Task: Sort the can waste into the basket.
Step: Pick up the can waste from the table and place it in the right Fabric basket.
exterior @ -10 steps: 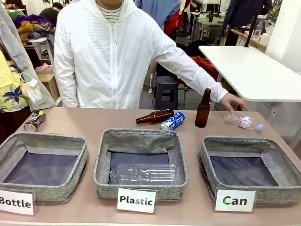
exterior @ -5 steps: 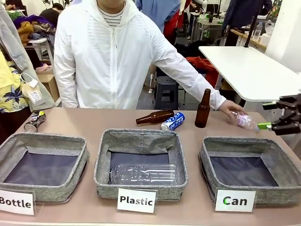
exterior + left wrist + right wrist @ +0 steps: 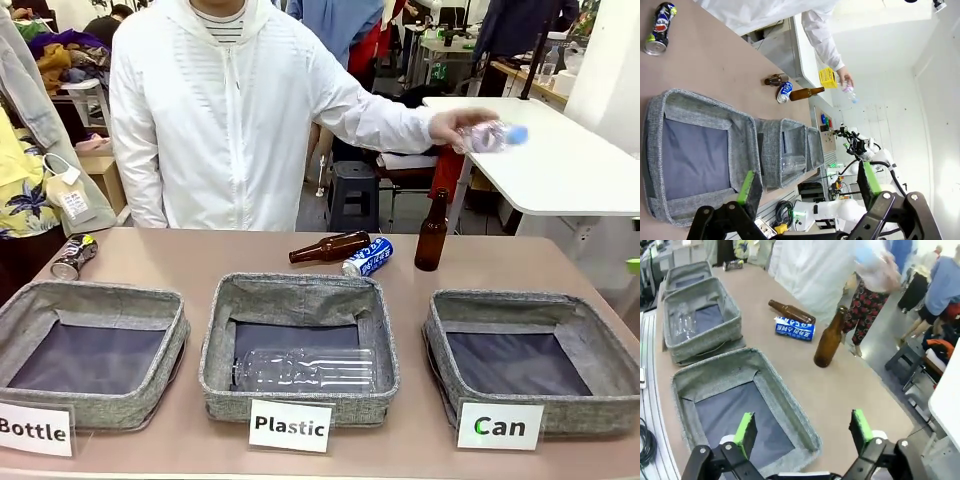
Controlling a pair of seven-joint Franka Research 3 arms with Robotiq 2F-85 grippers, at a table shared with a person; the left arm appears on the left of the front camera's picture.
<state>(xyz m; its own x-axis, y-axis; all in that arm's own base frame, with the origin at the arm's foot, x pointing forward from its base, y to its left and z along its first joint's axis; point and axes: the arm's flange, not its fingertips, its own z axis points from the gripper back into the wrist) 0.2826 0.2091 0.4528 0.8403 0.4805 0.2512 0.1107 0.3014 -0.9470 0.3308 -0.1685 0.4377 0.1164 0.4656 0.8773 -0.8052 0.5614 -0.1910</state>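
Front view, heads up: the blue and white can (image 3: 367,257) is lying on its side on the desk (image 3: 200,255), just beside the tipped brown bottle (image 3: 328,247) and behind the middle basket (image 3: 300,290). The crushed can (image 3: 73,256) sits way over at the desk's left edge. The Can basket (image 3: 530,300) is on the right. The person's hand (image 3: 455,124) holds a clear plastic bottle (image 3: 493,135) up in the air. Your left tool (image 3: 807,181) and right tool (image 3: 803,426) are both spread wide, gripping nothing. The right one hangs off to the right of the Can basket.

left hand (image 3: 807,180): jaws wide, empty | right hand (image 3: 802,426): jaws wide, empty
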